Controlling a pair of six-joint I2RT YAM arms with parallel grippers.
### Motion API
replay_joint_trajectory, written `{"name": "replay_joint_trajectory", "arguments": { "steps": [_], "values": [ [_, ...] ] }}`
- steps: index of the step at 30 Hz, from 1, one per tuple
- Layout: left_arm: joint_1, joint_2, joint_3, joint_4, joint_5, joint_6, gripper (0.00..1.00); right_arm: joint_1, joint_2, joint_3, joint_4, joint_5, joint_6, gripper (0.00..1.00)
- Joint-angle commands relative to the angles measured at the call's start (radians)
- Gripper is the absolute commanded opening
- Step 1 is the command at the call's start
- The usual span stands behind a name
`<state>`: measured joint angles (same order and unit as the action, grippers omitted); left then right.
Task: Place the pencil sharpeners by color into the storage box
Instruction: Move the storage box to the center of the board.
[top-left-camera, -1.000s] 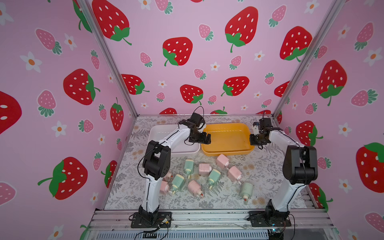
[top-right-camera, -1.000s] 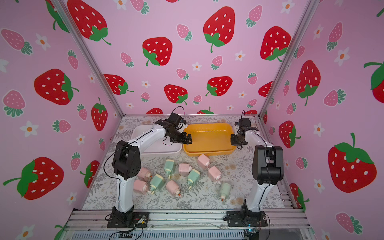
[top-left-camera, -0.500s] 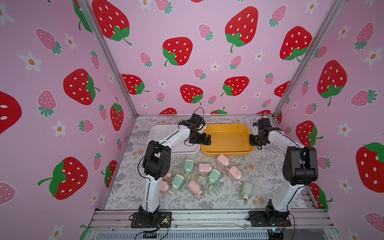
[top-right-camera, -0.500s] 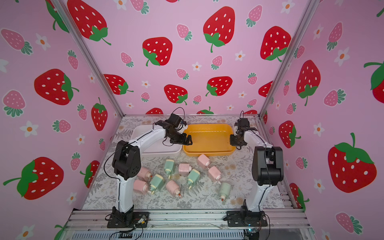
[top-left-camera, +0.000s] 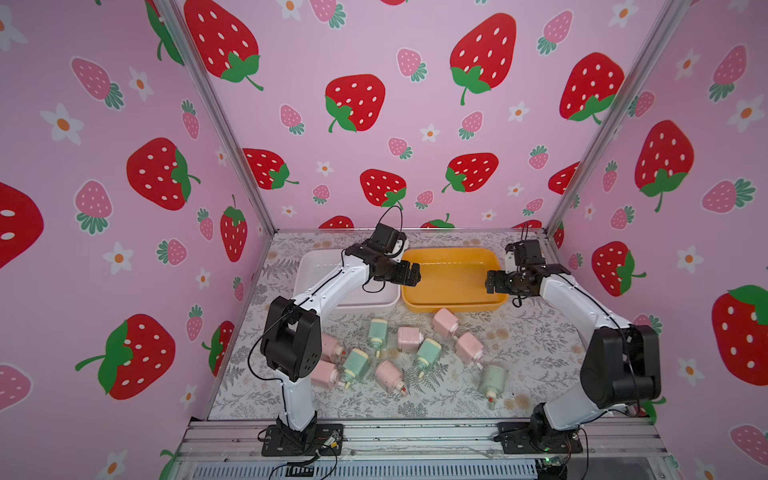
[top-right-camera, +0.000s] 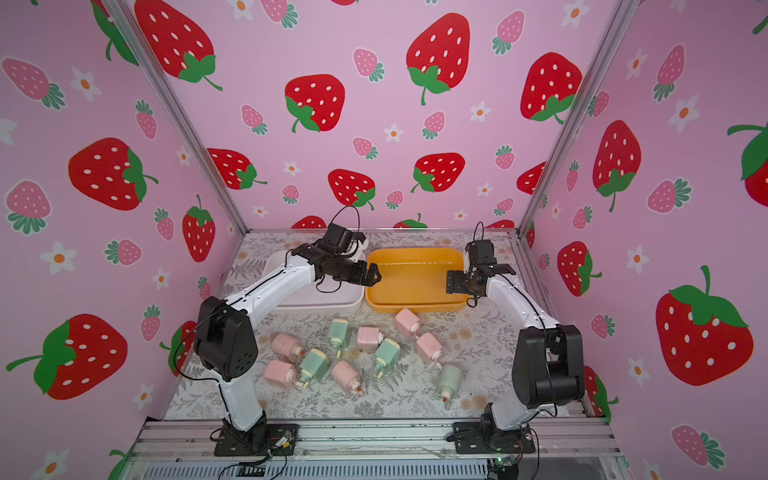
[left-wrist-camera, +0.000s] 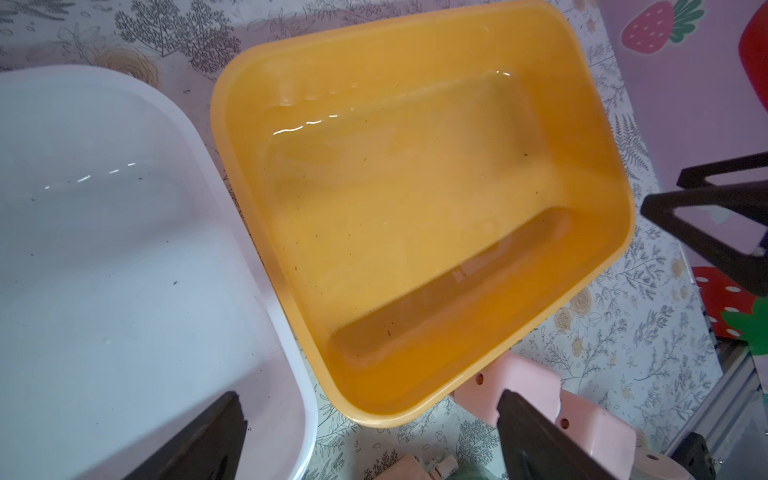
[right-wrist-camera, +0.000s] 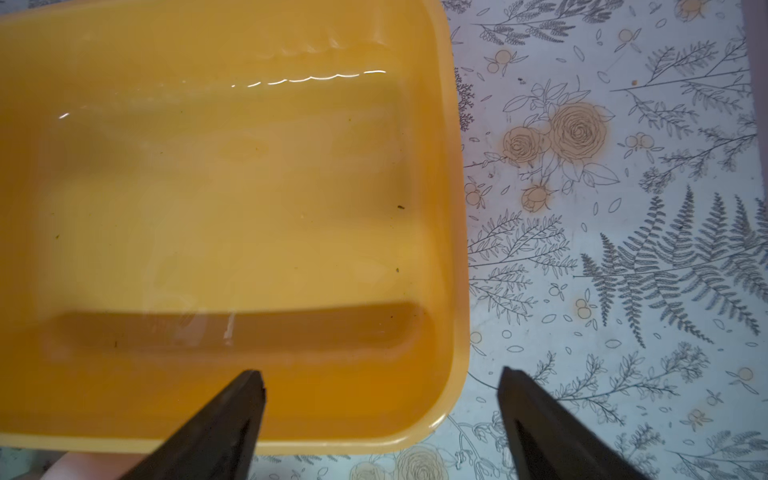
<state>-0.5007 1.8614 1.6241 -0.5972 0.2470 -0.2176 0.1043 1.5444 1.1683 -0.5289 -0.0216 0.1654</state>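
Several pencil sharpeners lie loose on the floral table in front of two empty boxes, among them pink ones (top-left-camera: 445, 322) (top-right-camera: 368, 338) and mint green ones (top-left-camera: 428, 353) (top-right-camera: 449, 380). At the back a white storage box (top-left-camera: 305, 270) (left-wrist-camera: 124, 249) stands beside an orange one (top-left-camera: 453, 305) (right-wrist-camera: 453, 208). My left gripper (top-left-camera: 409, 276) (left-wrist-camera: 369, 401) hangs open over the boxes' neighbouring front corners, holding nothing. My right gripper (top-left-camera: 492, 284) (right-wrist-camera: 382, 376) is open above the orange box's right front corner, both fingers clear of the rim.
Pink strawberry-print walls close in the table on three sides. A pink sharpener (left-wrist-camera: 528, 386) lies close to the orange box's front edge. A metal rail (top-left-camera: 415, 432) with both arm bases runs along the front.
My right gripper's jaws have gone from shut to open at the orange box's right end. The left arm has risen and the sharpeners have stayed put.
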Motion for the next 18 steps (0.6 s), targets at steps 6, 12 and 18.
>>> {"name": "replay_joint_trajectory", "arguments": {
  "steps": [6,12,18],
  "values": [
    [-0.037,-0.125,-0.128,0.063,-0.014,0.033,1.0,0.113,-0.203,-0.147,-0.001,-0.046,0.126,1.0],
    [-0.076,-0.201,-0.24,0.13,-0.006,0.038,1.0,0.161,-0.327,-0.227,-0.017,-0.123,0.169,1.0],
    [-0.131,-0.281,-0.323,0.106,-0.04,0.145,1.0,0.222,-0.43,-0.304,-0.062,-0.192,0.22,0.98]
  ]
}}
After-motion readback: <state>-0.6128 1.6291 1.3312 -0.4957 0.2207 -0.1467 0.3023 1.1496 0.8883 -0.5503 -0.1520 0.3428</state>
